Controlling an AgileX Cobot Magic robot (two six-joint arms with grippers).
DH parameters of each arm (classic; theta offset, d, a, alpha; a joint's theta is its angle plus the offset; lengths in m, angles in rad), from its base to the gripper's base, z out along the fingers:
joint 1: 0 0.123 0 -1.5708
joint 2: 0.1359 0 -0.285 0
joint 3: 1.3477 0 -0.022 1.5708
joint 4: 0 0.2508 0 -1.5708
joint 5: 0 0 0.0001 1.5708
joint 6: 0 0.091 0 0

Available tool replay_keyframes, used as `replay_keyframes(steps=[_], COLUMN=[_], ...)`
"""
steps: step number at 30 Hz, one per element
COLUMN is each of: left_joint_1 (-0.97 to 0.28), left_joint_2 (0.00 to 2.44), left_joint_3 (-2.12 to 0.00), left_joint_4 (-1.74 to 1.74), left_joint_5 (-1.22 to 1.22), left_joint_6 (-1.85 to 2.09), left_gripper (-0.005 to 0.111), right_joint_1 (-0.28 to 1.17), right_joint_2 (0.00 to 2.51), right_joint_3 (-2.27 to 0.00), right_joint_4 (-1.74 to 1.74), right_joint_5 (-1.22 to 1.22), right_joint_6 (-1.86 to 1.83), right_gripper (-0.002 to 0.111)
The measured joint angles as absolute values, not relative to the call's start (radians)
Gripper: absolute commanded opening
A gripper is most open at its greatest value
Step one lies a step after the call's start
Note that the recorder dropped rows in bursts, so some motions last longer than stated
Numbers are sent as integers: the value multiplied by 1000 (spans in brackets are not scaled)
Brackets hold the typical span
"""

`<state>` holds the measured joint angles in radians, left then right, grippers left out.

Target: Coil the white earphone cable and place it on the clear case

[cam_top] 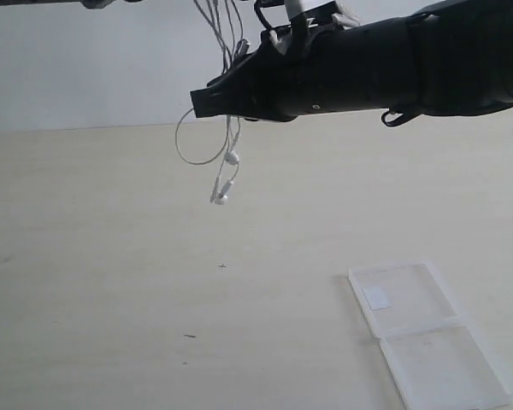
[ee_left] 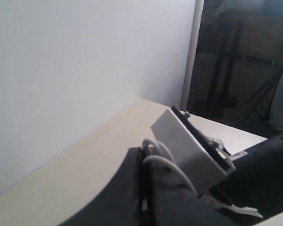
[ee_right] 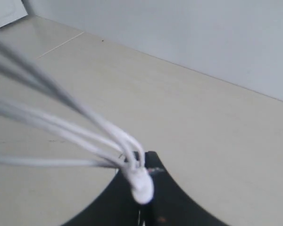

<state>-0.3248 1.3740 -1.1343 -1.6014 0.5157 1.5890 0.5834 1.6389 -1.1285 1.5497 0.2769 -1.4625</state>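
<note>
1 step of the job looks partly done, and the rest is open. The white earphone cable [cam_top: 231, 137] is off the tabletop [cam_top: 111, 256], hanging in the air high up at the far left-centre of the exterior view. It is well apart from the clear case [cam_top: 427, 337], which lies at the near right.

The right gripper [cam_top: 207, 101] reaches across the middle and is pressed together on a bunch of strands. In the right wrist view several strands run into its tip and end in a small white lump. Whether that lump is the inline remote cannot be told. The left gripper [ee_left: 144, 155] is out of the exterior view. Its own wrist view shows it closed, with white loops of the cable coming out at its tip. The gathering therefore seems under way: strands rise from the right gripper toward the top of the exterior view, and 1 loose loop sags beside it.

By this reading, the coil must be finished, carried over and set down on the case, which has nothing on it.

Counted:
- 1 cable
- 2 earbuds, the upper earbud [cam_top: 232, 158] and the lower earbud [cam_top: 221, 197], dangling below the right gripper
- 1 case, opened flat into 2 halves
- 1 white sticker [cam_top: 376, 296], on the far half
- 2 grippers, both pinching the cable
</note>
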Motion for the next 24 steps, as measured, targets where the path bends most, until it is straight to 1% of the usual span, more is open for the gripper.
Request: replay_keyframes(steps=[5, 11, 13, 14, 16, 17, 19, 22, 23, 24], left_joint_1=[-325, -325, -325, -325, -325, -325, -325, -325, -325, -325], left_joint_2=[1359, 1341, 1341, 1341, 1343, 1347, 1354, 1358, 1358, 1358], left_joint_3=[-1134, -1134, -1134, -1134, -1134, -1134, -1134, -1136, -1136, -1136], left_joint_4=[-1477, -1331, -1305, -1298, -1283, -1281, -1275, -1269, -1262, -1257], left_joint_5=[524, 569, 607, 627, 661, 673, 690, 697, 690, 686], left_joint_6=[1467, 1338, 1320, 1314, 1309, 1307, 1305, 1301, 1290, 1276], left_gripper=[0, 0, 1, 3, 12, 19, 36, 68, 73, 75], right_joint_1=[583, 583, 583, 583, 583, 583, 583, 583, 583, 583], right_joint_2=[1629, 1574, 1551, 1545, 1525, 1523, 1518, 1518, 1518, 1518], right_joint_3=[-1128, -1128, -1128, -1128, -1128, -1128, -1128, -1128, -1128, -1128], right_joint_4=[1553, 1467, 1450, 1447, 1443, 1441, 1441, 1431, 1427, 1424], right_joint_5=[199, 98, 92, 92, 100, 110, 130, 153, 160, 161], right_joint_6=[-1484, -1491, -1493, -1493, -1495, -1495, -1497, -1499, -1500, -1500], right_gripper=[0, 0, 0, 0, 0, 0, 0, 0, 0, 0])
